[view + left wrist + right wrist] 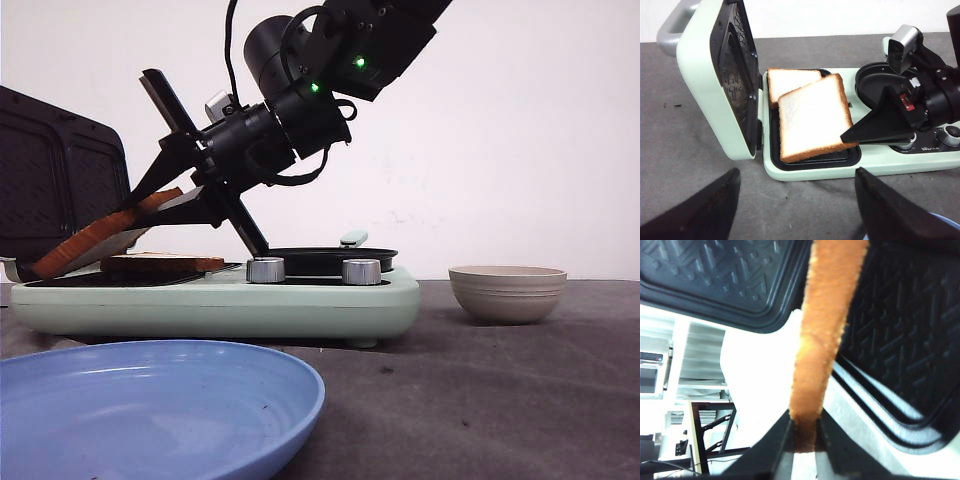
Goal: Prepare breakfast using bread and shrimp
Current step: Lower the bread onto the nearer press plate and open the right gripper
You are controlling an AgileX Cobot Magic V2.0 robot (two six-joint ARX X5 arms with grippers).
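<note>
My right tool (852, 136) is clamped on the near-right edge of the upper bread slice (812, 117), its two black fingers (775, 450) pinching the orange-brown crust between them. I hold that slice tilted: its left end dips toward the left end of the dark grill plate (815, 155) and its right end is raised in my grip. It lies partly over the lower bread slice (790, 82), which rests flat on the plate toward the far side. Both slices sit inside the pale green sandwich maker (215, 300), whose lid (717, 75) stands open and upright at the left, its ribbed black inner face turned toward the bread. To the right of the grill plate the same appliance carries a small round black pan (330, 258) and two silver knobs (265, 270) on its front. My left tool (795, 210) hangs spread wide over the grey tabletop (480, 400), nearer than the appliance and gripping nothing. A blue plate (150, 400) lies at the near left of the tabletop, and a beige ribbed bowl (507, 292) stands to the right of the appliance, well apart from it. I cannot see any shrimp; the bowl's inside is hidden from me.
</note>
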